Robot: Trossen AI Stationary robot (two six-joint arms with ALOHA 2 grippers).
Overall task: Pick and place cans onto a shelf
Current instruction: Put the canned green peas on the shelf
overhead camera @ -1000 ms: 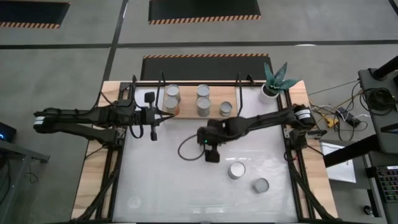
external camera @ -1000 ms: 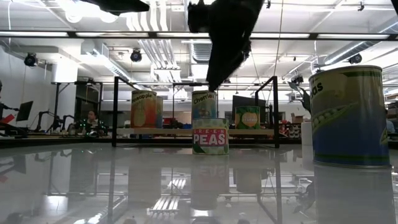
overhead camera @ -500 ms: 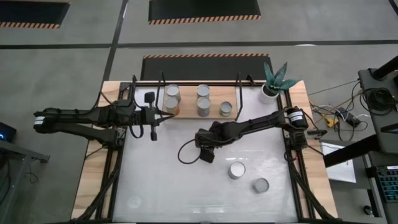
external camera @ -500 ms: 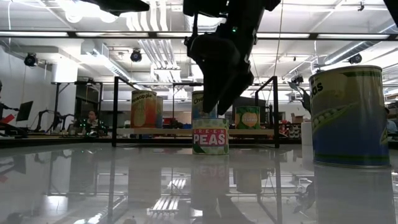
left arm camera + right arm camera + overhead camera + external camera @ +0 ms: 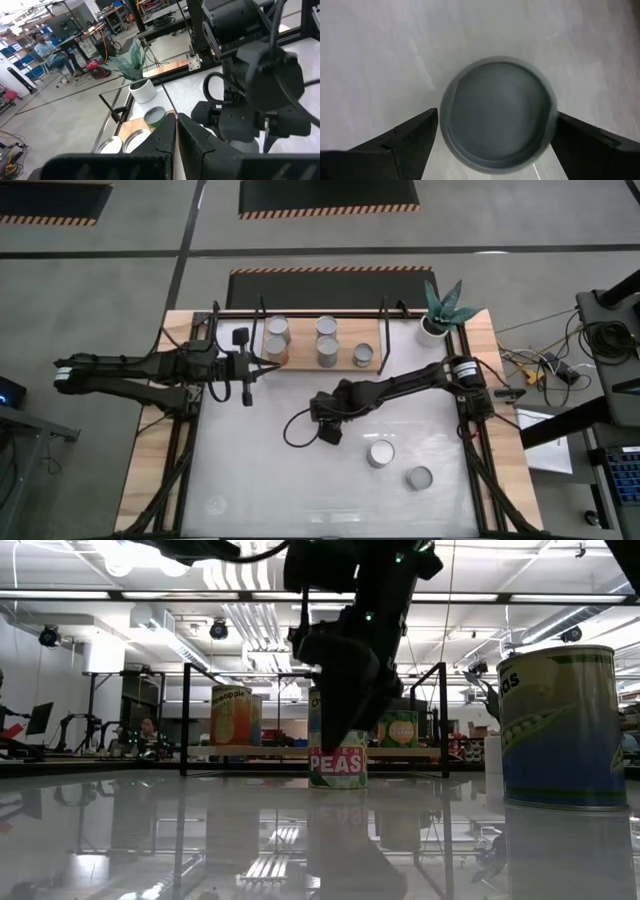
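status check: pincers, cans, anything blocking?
Right pincer open, straddling PEAS can from above. Left pincer shut, parked beside shelf. Nothing blocking.

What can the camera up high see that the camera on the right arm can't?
Only the high view shows the shelf with five cans on it, two more cans standing on the white table, the plant pot and the left pincer shut by the shelf. Only the right wrist view shows a grey can lid between the right pincer's open fingers. Both show the white tabletop.
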